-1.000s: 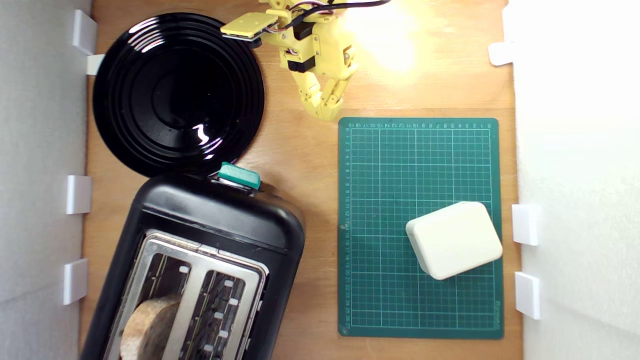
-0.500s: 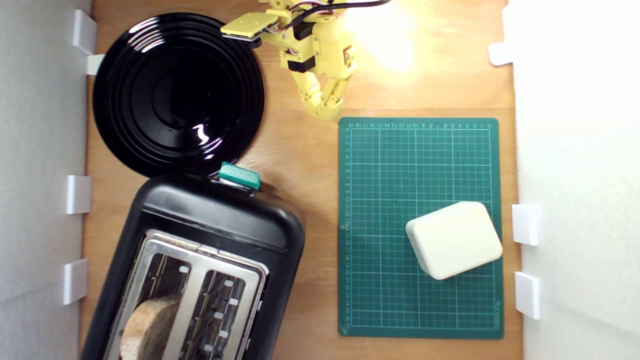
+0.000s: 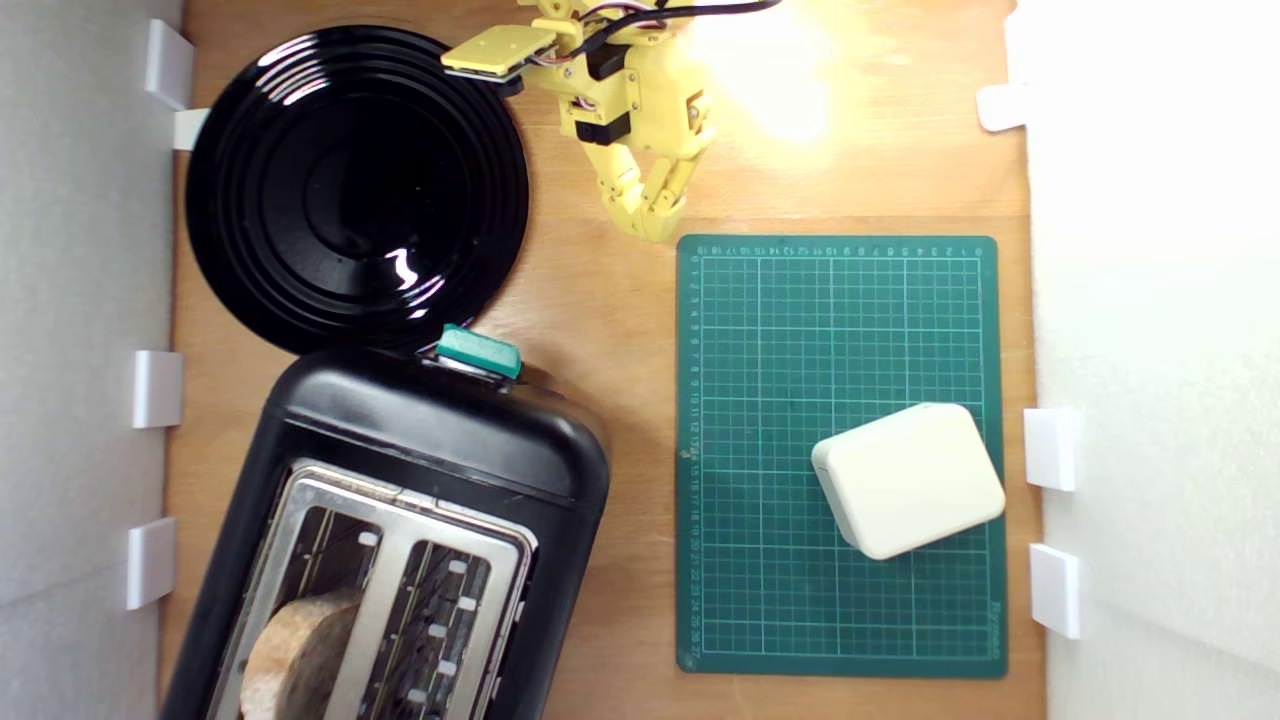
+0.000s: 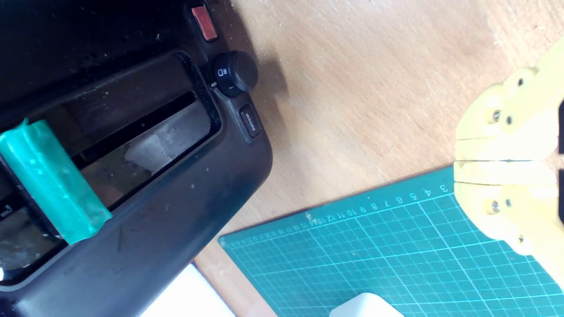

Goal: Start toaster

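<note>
Since the toaster is bulky, glossy and surely heavy, we judge it will stay put under a push, so we need not grip it at all; the place to work is its small teal lever, a stiff plastic tab that should slide down its slot under firm pressure from above. Its smooth top could let a fingertip slip off. Our claw hangs empty with its fingers pressed together, tips just beyond the mat corner. In the exterior view the toaster fills the seven o'clock part of the table, bread in one slot, and the lever lies at about eight o'clock from the claw, well apart, near the plate.
</note>
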